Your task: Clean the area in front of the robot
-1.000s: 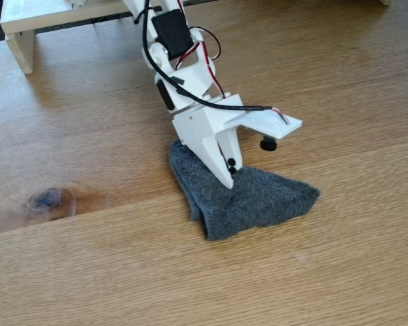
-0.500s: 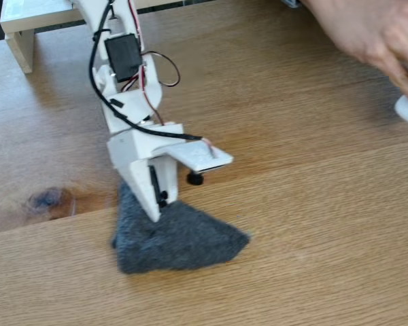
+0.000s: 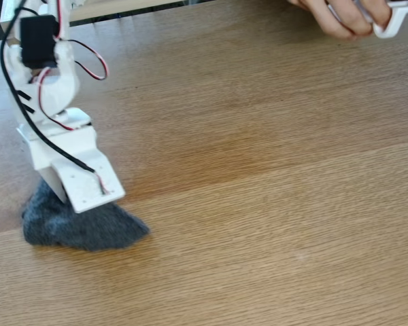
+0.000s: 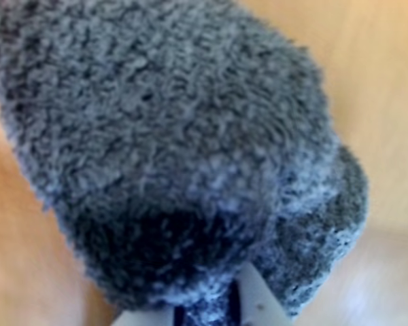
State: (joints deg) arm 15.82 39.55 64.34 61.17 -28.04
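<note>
A broad light-brown oak table top with fine grain (image 3: 272,204) spreads out on every side of the jaws in the fixed view. A long plank seam (image 3: 258,175) runs slantwise across it, starting just beside the jaws and rising to the right of them. Far behind the jaws, at the upper edge, lies a pale flat board (image 3: 122,5) with a dark gap under it. Soft, even light gives the wood a mild sheen. In the wrist view the wood (image 4: 387,81) beyond the jaws is a warm blur
</note>
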